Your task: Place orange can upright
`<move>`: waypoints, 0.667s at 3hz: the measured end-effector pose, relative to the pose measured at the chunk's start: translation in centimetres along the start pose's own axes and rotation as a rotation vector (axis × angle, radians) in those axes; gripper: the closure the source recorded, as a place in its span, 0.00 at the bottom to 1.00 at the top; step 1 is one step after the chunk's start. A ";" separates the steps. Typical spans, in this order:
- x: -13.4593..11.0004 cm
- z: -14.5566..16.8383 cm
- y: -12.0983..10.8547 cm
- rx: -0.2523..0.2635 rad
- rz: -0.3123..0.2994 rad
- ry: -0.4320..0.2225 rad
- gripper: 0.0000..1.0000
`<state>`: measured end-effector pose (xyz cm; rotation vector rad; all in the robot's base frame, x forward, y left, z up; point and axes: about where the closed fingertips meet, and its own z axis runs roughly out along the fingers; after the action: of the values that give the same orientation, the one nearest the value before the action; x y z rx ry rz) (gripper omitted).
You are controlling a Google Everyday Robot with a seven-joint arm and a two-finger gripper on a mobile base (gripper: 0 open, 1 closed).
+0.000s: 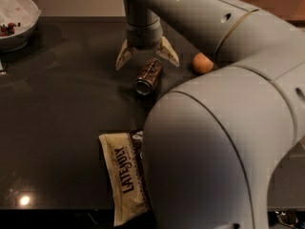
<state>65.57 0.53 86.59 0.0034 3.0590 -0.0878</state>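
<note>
camera view: we find the orange can (148, 77) lying on its side on the dark table (62, 118), one silver end turned toward the camera, its length running back toward the gripper (147, 61). the gripper hangs just over the can's far end, its two fingers (121, 61) spread wide and holding nothing; whether a fingertip touches the can we cannot tell. an orange ball (202, 63) sits near the can, apart from it (not the item concerned). a chip bag (125, 173) lies nearer the camera, partly hidden by the robot's arm (214, 147). a bowl (19, 27) stands at the far left.

our judgement: the step in hand is the grasp. the fingers should straddle the can across its round body, close squarely so it cannot roll, then tip it onto one silver end and let go only once it stands flat.
</note>
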 end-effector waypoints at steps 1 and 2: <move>0.0 1.2 0.0 -0.015 0.040 0.017 0.00; -0.1 2.1 -0.1 -0.019 0.070 0.035 0.00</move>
<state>65.81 0.36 84.52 0.1116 3.0910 -0.0552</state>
